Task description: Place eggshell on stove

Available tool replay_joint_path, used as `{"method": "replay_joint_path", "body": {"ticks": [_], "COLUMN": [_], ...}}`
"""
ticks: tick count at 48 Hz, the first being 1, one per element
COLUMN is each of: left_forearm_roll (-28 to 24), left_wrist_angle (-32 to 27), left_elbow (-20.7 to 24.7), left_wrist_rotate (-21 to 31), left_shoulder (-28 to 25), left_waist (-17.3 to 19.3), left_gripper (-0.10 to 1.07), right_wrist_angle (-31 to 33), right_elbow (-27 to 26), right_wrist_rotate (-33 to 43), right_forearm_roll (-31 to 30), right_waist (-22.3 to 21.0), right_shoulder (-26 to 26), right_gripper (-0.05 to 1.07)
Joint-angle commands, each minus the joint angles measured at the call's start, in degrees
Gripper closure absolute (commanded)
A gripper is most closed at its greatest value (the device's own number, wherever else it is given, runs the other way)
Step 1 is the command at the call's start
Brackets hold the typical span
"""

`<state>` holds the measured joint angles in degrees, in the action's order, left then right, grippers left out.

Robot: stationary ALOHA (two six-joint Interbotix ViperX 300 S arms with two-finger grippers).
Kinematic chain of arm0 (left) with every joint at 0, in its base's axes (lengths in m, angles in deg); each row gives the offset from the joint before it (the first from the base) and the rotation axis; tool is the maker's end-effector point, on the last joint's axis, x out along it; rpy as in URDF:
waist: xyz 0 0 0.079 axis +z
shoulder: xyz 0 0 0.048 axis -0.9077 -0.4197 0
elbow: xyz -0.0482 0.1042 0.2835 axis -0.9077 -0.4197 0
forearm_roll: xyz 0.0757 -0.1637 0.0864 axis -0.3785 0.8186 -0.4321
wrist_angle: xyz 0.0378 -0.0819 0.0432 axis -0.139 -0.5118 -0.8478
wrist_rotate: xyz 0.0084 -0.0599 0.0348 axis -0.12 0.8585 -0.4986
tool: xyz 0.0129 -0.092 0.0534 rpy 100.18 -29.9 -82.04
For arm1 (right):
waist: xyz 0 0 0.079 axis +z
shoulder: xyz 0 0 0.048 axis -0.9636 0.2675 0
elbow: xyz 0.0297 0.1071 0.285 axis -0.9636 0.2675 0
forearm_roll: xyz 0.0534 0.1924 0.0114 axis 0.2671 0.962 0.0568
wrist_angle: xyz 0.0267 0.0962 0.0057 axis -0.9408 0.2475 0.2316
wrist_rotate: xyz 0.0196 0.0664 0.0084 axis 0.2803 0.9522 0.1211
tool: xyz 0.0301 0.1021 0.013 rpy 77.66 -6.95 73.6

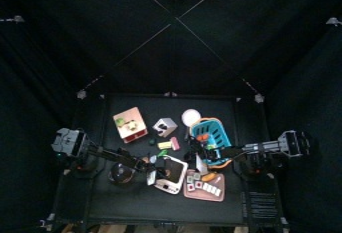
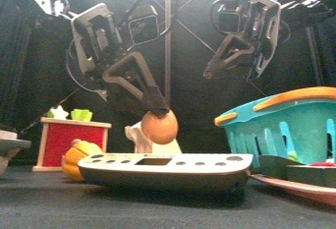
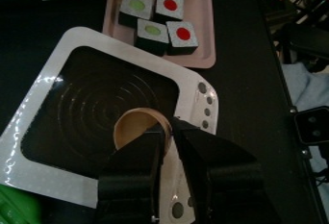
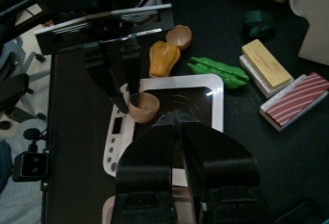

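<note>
With the left gripper (image 2: pixel 155 103), clamps the eggshell (image 2: pixel 159 125): black jaws pointed down and pressed onto the top of the brown shell, whose rounded end hangs below them. Holds it in the air just above the stove (image 2: pixel 164 170), with a thin gap showing between shell and stove top from the front. Places it, going by the left wrist view, over the black ringed cooking plate near the edge that meets the white strip of small knobs; probably a little off the plate's middle, though the jaws hide part of the shell there.

Holds the right gripper (image 2: pixel 213 73) raised, well above the table and apart from the shell, behind and over the teal basket (image 2: pixel 282 125).

Has the stove lying flat at the table's front, white-bodied and black-topped. Sets the basket, orange along its rim, to the right of the stove in the front view. Shows a pink tray (image 3: pixel 113 16) of sushi pieces just beside the stove's right end. Leaves a red box (image 2: pixel 73 143) with green bits on top at the left, a yellow-orange piece (image 2: pixel 82 158) low against the stove's left end, and a white block (image 2: pixel 134 135) behind the shell.
</note>
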<state>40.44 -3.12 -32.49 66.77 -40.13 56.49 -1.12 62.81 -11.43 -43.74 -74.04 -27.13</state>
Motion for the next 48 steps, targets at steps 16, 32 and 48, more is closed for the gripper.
{"method": "replay_joint_path", "body": {"ticks": [16, 32, 48], "left_forearm_roll": [0.1, -0.1, -0.1], "left_wrist_angle": [0.4, 0.3, 0.1], "left_elbow": [1.8, 1.7, 1.1], "left_wrist_rotate": [-0.1, -0.2, -0.2], "left_shoulder": [-0.4, 0.9, 2.1], "left_waist": [0.9, 1.0, 1.0], "left_gripper": [0.25, 0.24, 0.24], "right_wrist_angle": [-0.5, -0.4, -0.5], "right_elbow": [-0.8, -1.0, -1.2], "right_wrist_rotate": [0.0, 0.0, -0.1], "right_forearm_roll": [0.1, 0.1, 0.1], "right_waist": [-0.2, -0.2, -0.3], "right_shoulder": [-0.4, 0.4, 0.5], "right_gripper": [0.58, 0.58, 0.58]}}
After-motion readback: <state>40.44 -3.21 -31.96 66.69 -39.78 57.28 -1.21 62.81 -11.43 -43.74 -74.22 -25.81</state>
